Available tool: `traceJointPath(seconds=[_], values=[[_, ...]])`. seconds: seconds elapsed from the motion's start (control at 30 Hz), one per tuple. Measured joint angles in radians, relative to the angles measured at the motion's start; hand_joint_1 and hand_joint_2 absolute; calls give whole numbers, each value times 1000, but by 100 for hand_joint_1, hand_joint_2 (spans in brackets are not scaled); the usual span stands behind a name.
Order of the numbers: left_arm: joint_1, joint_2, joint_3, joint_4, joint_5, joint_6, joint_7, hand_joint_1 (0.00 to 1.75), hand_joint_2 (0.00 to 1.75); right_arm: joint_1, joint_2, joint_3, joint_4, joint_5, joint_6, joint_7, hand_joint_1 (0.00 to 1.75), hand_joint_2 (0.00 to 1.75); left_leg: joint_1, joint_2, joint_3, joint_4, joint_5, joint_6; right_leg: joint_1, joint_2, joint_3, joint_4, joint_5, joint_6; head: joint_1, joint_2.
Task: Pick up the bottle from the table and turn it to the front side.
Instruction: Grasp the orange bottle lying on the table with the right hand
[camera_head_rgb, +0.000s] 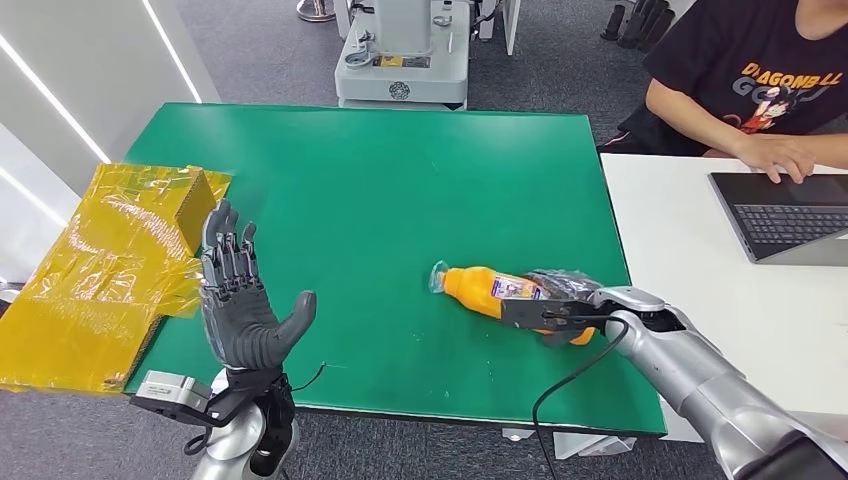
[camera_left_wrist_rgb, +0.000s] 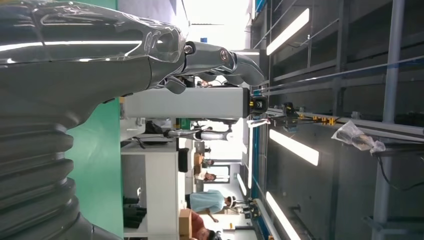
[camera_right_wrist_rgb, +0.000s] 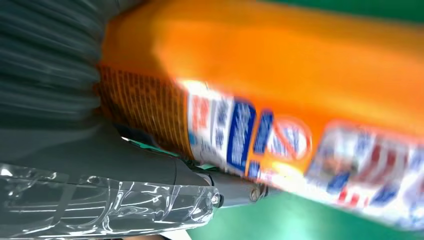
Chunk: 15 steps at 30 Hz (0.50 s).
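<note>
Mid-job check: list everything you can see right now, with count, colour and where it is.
bottle: one, orange with a printed label, lying on its side on the green table, right of centre
green table: one, green, centre
cardboard box: one, wrapped in yellow tape, at the table's left edge
white table: one, white, right of the green one
laptop: one, dark grey, on the white table
person: one, black shirt, hand at the laptop
left hand: raised, fingers spread, holding nothing
right hand: grips the bottle's lower half
</note>
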Motion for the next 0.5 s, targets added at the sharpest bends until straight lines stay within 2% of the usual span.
traceJointPath(seconds=[0.07,0.5], values=[[0,0,0,0,-1,0,0,0,175,0,0,2,7,3,-12,-4,175,175,0,0,0,0,0,0,0,0,0,0,0,0,0,0],[1,-6,0,0,-5,-1,0,0,175,10,6,4,24,19,-84,-27,175,175,0,0,2,0,0,0,0,0,2,0,0,0,0,0]])
